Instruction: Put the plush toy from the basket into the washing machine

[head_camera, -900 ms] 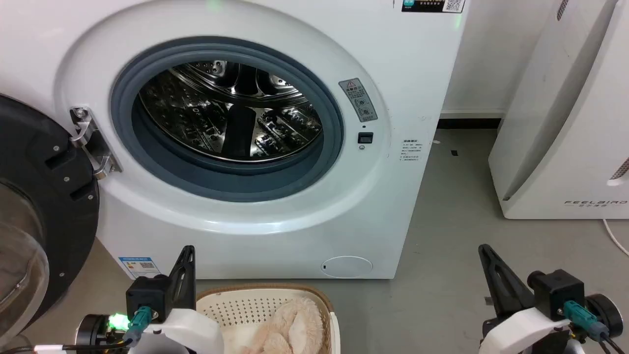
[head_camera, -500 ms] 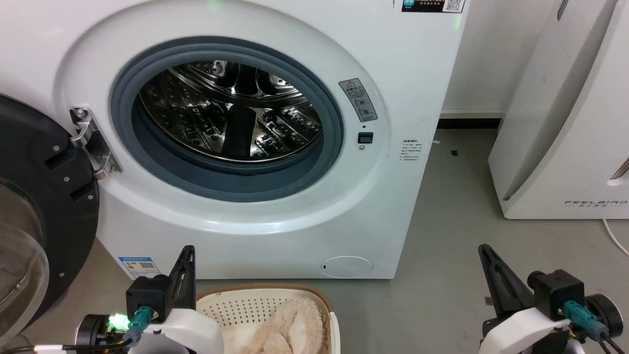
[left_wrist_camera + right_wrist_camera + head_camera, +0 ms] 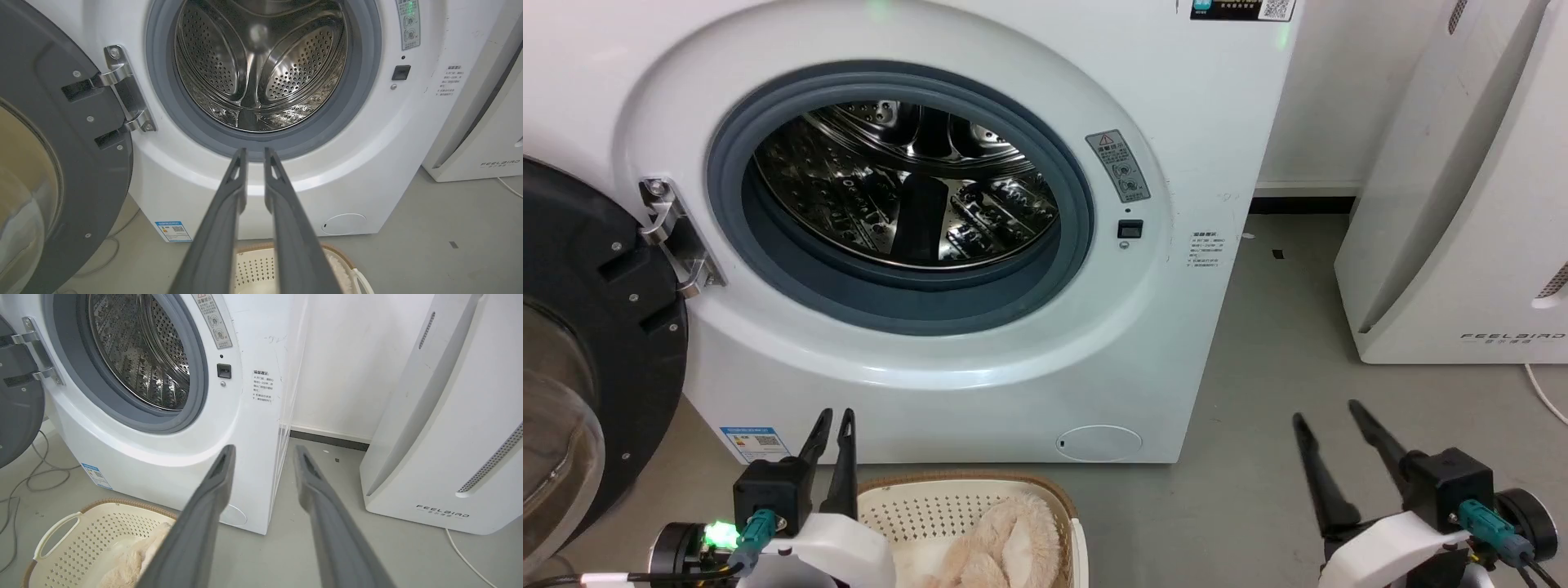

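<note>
In the head view, one washing machine [image 3: 1192, 122] is seen across the upper left and middle of the frame, its one black-framed door [image 3: 596, 327] swung open at the left edge and its one steel drum [image 3: 907, 188] bare behind the grey seal. One basket [image 3: 964, 488] is cut by the bottom edge just left of centre, and one plush toy [image 3: 1005, 547] is seen lying inside it. Two grippers are counted: the left gripper [image 3: 834, 425] at the lower left, its two fingers parted by a narrow gap with nothing between them, and the right gripper [image 3: 1327, 415] at the lower right, its two fingers spread wider, also with nothing between them. One white slanted appliance [image 3: 1462, 204] is placed at the right edge, well apart from the machine. In the left wrist view, the left gripper [image 3: 254, 153] is seen from the bottom centre, its slightly parted tips lined up with the lower seal of the washing machine [image 3: 367, 163]; a part of the basket [image 3: 253, 269] is seen between and beside the fingers. In the right wrist view, the right gripper [image 3: 264, 451] is shown spread over the machine's right corner; the basket [image 3: 81, 535] lies at the lower left with the plush toy [image 3: 130, 559] in it, partly hidden by one finger, and one grey cable [image 3: 24, 477] is looped on the floor at the left edge.
</note>
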Motion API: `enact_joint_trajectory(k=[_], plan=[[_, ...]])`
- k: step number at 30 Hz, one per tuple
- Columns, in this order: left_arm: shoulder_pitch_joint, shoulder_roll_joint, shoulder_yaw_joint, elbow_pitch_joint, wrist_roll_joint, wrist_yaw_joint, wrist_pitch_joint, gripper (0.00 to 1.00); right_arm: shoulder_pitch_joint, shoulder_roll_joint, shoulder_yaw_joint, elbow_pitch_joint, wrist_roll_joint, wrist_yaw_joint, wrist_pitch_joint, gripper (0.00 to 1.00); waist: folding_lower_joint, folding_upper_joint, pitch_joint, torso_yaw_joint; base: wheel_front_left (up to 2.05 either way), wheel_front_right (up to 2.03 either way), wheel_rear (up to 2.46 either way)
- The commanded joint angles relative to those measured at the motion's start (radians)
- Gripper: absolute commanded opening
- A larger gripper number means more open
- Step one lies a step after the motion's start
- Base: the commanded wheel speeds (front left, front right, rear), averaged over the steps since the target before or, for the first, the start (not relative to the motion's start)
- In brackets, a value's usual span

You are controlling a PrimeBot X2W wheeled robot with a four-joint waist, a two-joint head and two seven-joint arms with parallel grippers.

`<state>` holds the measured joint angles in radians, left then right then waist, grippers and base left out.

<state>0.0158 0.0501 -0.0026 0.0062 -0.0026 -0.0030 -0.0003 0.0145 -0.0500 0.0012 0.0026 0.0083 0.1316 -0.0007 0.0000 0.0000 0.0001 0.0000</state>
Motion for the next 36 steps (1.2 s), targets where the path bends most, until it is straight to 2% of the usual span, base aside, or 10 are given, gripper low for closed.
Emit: enact_joint_trajectory(k=[1,21,36], plan=[[0.000,0.000,0.000,0.001,-0.001,0.000,-0.001,1.00,0.000,0.000,0.000,0.000,0.002,0.000,-0.001,1.00,0.0000,0.0000,0.000,0.000,0.00,0.00,0.00],[-0.005,0.000,-0.023,0.037,-0.025,-0.006,-0.043,1.00,-0.008,0.000,-0.020,0.006,0.015,0.000,-0.043,1.00,0.0000,0.0000,0.025,-0.009,0.00,0.00,0.00],[-0.058,0.000,-0.055,0.113,-0.036,-0.025,-0.075,1.00,-0.029,0.000,-0.032,-0.003,0.024,0.000,-0.074,1.00,0.0000,0.0000,0.098,-0.022,0.00,0.00,0.00]])
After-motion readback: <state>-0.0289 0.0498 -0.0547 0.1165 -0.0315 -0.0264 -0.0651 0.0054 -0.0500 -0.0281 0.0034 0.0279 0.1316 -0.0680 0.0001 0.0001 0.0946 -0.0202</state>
